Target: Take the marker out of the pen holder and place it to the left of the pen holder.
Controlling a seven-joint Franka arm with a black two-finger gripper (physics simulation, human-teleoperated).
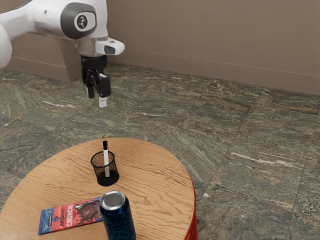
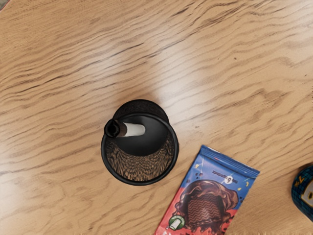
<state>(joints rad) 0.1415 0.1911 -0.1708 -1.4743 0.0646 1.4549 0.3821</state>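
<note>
Exterior view first, and here's the gripper, up in the air above the pen holder, its fingers parted with nothing between them. The marker is in the pen holder, black cap up, white body down inside the mesh, tipped just slightly. Closer to the camera than the pen holder, toward the exterior view's left, lies the chocolate packet, flat, CRUNCH across its front. And nearer the camera from the pen holder, there's the dark blue can, upright on the round wooden table.

Over to the wrist view, looking down on the pen holder: the marker's dark capped end sits at the rim, its white body slanting into the cup! The packet lies near the pen holder, and the can is farther from it, beyond the packet.
</note>
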